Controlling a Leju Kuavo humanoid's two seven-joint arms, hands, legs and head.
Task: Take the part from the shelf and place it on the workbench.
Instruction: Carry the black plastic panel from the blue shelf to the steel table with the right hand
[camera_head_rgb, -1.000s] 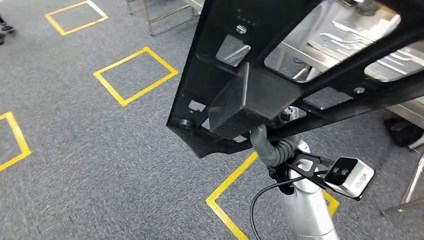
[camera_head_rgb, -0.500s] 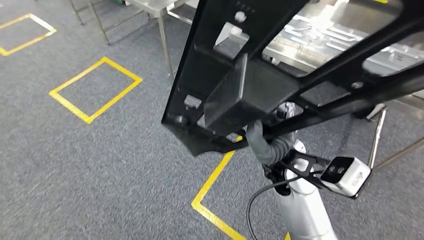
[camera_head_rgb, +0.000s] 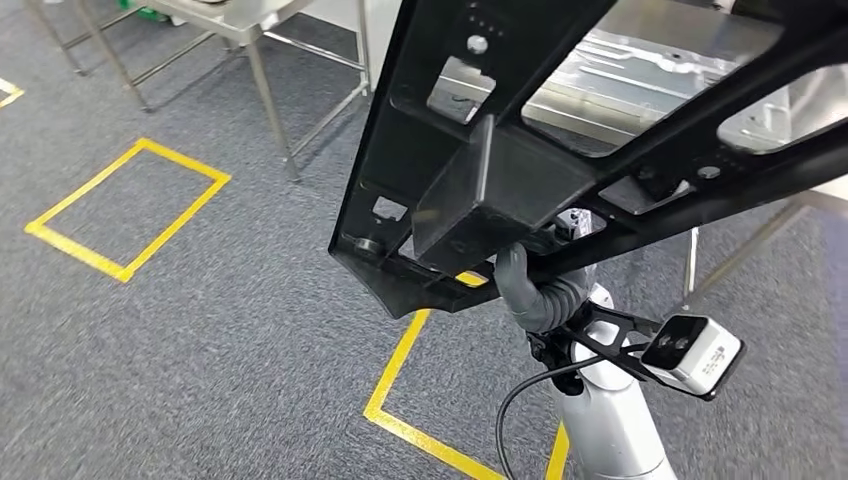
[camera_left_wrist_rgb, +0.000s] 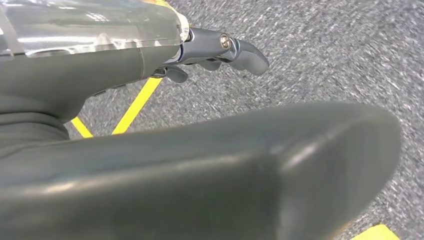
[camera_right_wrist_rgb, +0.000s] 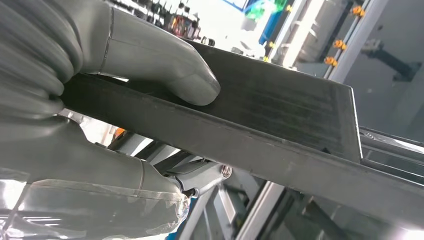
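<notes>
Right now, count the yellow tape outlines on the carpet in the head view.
3. One yellow rectangle and the corner of another lie on the left, near a metal table's legs; a third outline lies under the black part, partly hidden. More may be hidden.

My right arm (camera_head_rgb: 612, 430) rises upright with its hand (camera_head_rgb: 535, 290) gripping the black part (camera_head_rgb: 520, 180) from beneath, thumb (camera_right_wrist_rgb: 165, 70) pressed flat on it, while my left hand (camera_left_wrist_rgb: 200, 165) hangs with fingers (camera_left_wrist_rgb: 240, 50) loosely curled, holding nothing.

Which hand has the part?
The right hand grips the black part, thumb pressed on its flat edge. The left hand hangs over carpet, holding nothing.
</notes>
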